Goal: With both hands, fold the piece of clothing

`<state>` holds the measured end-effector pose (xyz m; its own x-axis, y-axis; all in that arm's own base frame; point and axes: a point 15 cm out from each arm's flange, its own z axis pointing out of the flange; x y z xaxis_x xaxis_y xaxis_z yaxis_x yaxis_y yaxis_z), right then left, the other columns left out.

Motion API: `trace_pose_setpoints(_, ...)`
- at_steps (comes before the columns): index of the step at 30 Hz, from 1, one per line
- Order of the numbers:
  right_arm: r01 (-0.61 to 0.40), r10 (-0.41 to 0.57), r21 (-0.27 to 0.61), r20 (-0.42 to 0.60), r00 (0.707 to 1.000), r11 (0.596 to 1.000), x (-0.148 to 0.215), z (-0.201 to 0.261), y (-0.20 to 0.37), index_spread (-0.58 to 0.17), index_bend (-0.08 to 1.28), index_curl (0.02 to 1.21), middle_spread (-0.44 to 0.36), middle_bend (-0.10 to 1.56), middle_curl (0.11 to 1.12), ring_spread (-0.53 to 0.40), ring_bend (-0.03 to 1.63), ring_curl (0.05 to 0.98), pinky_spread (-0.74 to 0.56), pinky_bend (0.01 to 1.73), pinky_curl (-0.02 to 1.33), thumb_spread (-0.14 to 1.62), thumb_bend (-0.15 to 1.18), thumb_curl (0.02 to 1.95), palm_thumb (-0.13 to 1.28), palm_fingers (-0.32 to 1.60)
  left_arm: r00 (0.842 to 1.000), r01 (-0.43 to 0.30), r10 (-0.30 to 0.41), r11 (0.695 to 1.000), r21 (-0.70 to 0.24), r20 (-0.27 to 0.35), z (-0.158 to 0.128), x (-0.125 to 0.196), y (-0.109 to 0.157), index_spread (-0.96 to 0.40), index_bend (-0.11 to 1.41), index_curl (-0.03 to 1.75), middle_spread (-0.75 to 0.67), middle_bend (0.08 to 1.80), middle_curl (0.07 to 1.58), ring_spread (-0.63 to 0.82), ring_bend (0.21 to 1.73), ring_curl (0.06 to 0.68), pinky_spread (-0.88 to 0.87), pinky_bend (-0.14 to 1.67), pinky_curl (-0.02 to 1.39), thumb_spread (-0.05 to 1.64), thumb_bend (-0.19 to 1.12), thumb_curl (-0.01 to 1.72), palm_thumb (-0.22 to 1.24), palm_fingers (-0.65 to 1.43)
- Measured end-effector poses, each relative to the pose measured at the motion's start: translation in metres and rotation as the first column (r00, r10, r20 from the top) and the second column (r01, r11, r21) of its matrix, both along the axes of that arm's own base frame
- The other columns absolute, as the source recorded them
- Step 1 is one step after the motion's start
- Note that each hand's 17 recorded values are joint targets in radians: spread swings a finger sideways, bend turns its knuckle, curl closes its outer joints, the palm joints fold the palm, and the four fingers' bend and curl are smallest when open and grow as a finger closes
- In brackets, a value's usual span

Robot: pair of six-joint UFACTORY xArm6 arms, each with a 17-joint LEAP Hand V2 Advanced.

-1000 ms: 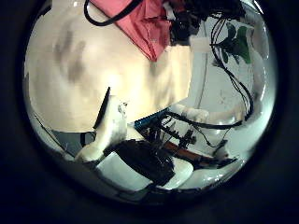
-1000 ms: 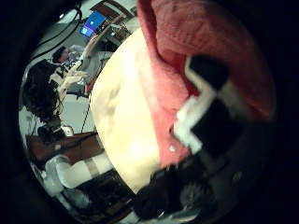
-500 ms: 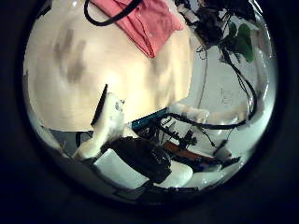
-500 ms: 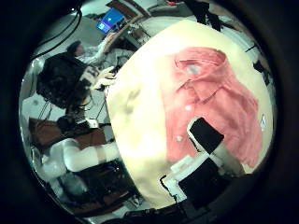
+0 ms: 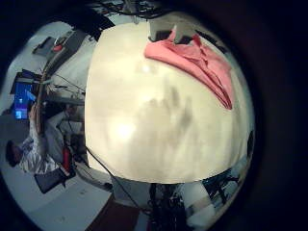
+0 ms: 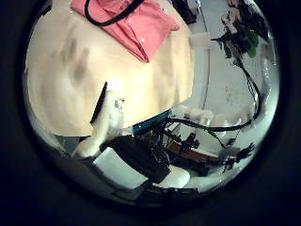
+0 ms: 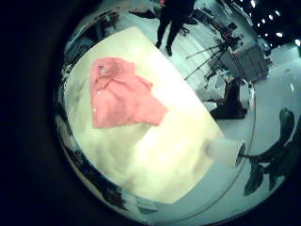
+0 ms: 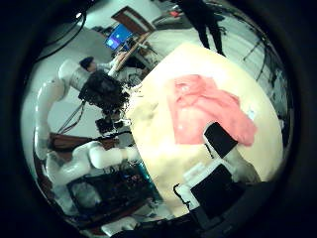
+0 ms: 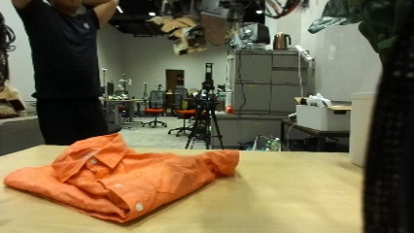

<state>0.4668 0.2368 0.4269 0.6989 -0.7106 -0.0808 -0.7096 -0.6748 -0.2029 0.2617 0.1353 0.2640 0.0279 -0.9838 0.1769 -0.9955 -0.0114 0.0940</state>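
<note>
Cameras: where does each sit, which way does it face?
Outside view: table edge, facing across table at orange shirt; hands visible at the top edge.
Left little finger side: left palm, facing down; own fingers show.
Left thumb side: same; left hand shows.
Right little finger side: right palm, down; nothing own.
Right thumb side: same; right hand shows.
All share the shirt.

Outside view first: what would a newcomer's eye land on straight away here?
The orange shirt, lying rumpled in a loose heap on the pale wooden table with nothing holding it. The right little finger side palm view shows the whole shirt small on the tabletop, which suggests that hand is well above it.
</note>
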Motion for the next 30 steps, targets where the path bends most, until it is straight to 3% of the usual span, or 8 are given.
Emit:
trace_pose_setpoints(8,0.159,-0.175,-0.105,-0.167,0.97,0.982,-0.068,0.029,-0.116,-0.291,0.16,0.32,0.113,0.23,0.34,0.219,0.36,0.226,0.34,0.42,0.3,1.1,-0.04,0.72,0.9,-0.02,0.997,0.067,-0.067,0.998,0.007,-0.045,0.029,0.013,-0.058,0.02,0.18,0.33,0.15,0.19,0.32,0.46,0.4,0.219,0.46,0.24,0.31,1.3,-0.01,0.36,0.6,0.12)
trace_pose_setpoints(17,0.247,-0.29,-0.172,-0.305,0.907,0.954,-0.155,-0.032,-0.162,-0.27,0.17,0.31,0.137,0.19,0.33,0.247,0.29,0.217,0.33,0.35,0.29,1.22,-0.02,0.62,0.79,0.0,0.983,0.166,-0.162,0.985,0.043,-0.086,0.059,0.01,-0.136,0.03,0.18,0.34,0.16,0.19,0.33,0.46,0.38,0.214,0.46,0.22,0.31,1.29,-0.01,0.36,0.58,0.14)
trace_pose_setpoints(21,0.296,-0.344,-0.19,-0.322,0.882,0.936,-0.191,-0.049,-0.171,-0.265,0.18,0.31,0.143,0.19,0.33,0.25,0.27,0.216,0.33,0.33,0.29,1.24,-0.02,0.56,0.78,0.01,0.98,0.184,-0.178,0.981,0.059,-0.091,0.066,0.004,-0.15,0.03,0.18,0.34,0.17,0.19,0.32,0.46,0.38,0.214,0.46,0.21,0.31,1.29,-0.01,0.36,0.58,0.14)
trace_pose_setpoints(25,0.346,-0.407,-0.221,-0.369,0.836,0.912,-0.209,-0.072,-0.171,-0.262,0.18,0.31,0.15,0.19,0.33,0.252,0.25,0.217,0.33,0.3,0.29,1.25,-0.02,0.5,0.77,0.02,0.981,0.175,-0.167,0.981,0.089,-0.096,0.063,0.004,-0.141,0.02,0.17,0.34,0.16,0.19,0.32,0.45,0.38,0.215,0.45,0.21,0.31,1.29,-0.01,0.36,0.58,0.14)
trace_pose_setpoints(30,0.347,-0.41,-0.226,-0.373,0.832,0.91,-0.212,-0.075,-0.166,-0.259,0.18,0.31,0.16,0.19,0.32,0.255,0.23,0.218,0.33,0.28,0.29,1.26,-0.01,0.46,0.77,0.04,0.982,0.161,-0.15,0.982,0.095,-0.117,0.053,0.0,-0.141,0.01,0.17,0.34,0.17,0.19,0.32,0.45,0.38,0.215,0.45,0.21,0.31,1.29,-0.01,0.36,0.58,0.15)
